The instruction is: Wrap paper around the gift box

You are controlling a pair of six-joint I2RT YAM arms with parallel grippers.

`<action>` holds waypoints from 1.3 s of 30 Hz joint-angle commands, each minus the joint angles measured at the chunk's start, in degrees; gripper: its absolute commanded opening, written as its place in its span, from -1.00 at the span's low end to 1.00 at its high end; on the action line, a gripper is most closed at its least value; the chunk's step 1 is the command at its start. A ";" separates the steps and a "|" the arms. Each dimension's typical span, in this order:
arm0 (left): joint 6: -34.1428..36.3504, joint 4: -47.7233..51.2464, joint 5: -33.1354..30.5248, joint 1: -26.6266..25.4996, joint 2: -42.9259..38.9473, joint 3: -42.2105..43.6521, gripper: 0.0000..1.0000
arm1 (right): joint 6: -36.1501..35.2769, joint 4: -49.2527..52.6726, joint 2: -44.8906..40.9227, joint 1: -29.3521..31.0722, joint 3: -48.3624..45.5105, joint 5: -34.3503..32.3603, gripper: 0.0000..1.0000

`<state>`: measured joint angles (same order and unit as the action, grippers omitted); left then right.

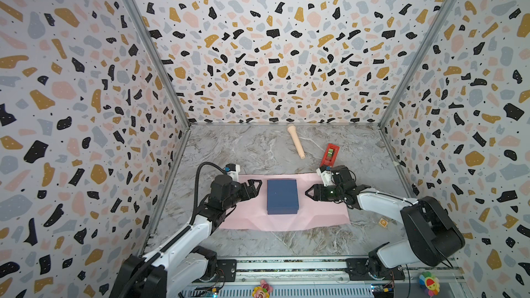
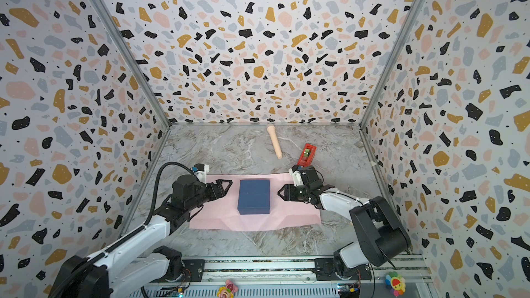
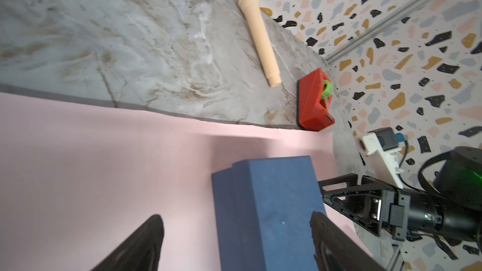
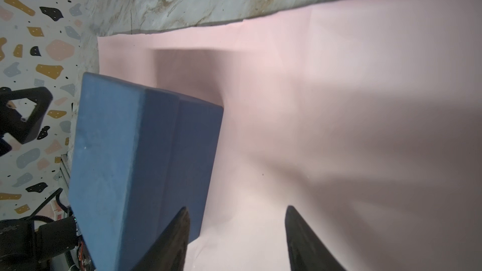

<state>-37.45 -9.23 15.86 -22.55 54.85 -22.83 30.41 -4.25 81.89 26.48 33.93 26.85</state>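
A grey marbled desk [image 1: 258, 144] fills the floor of a patterned booth, seen from above in both top views.

The paper [image 1: 321, 213], pale pink side up, lies flat across the middle of the desk. Its long axis runs left to right, from one arm to the other. Faint creases show near its front edge.

The gift box [image 1: 282, 196], dark navy and squarish, rests on the middle of the paper, closer to the far long edge than to the near one. A flap of bare paper extends from it on each side. No paper is folded up yet, so the wrapping looks barely begun.

The left end effector [image 1: 257, 189] hovers just beside the box's left face, pointing at it, jaws spread wide and holding nothing. The right end effector [image 1: 307, 192] mirrors it just beside the right face, jaws parted more moderately, also empty. Neither touches the box, and both look about equally near it.

For each arm, the box lies straight ahead towards the centre. The short edge of its own flap lies the opposite way, back along the arm. A fold over the box would probably start with a retreat outward to that edge. The left edge is hidden under the left arm.

A beige toy microphone [image 1: 296, 141] and a red tape dispenser [image 1: 330, 154] lie beyond the paper, on the right arm's side.
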 commanded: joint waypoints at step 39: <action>8.96 2.08 -31.90 -32.74 16.33 -2.95 0.91 | -0.68 1.35 0.82 -0.82 -4.40 1.98 0.16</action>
<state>-29.21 -5.52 -13.85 -55.13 70.87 -24.12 30.48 -4.10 82.43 25.82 30.46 29.02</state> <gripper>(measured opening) 0.959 0.582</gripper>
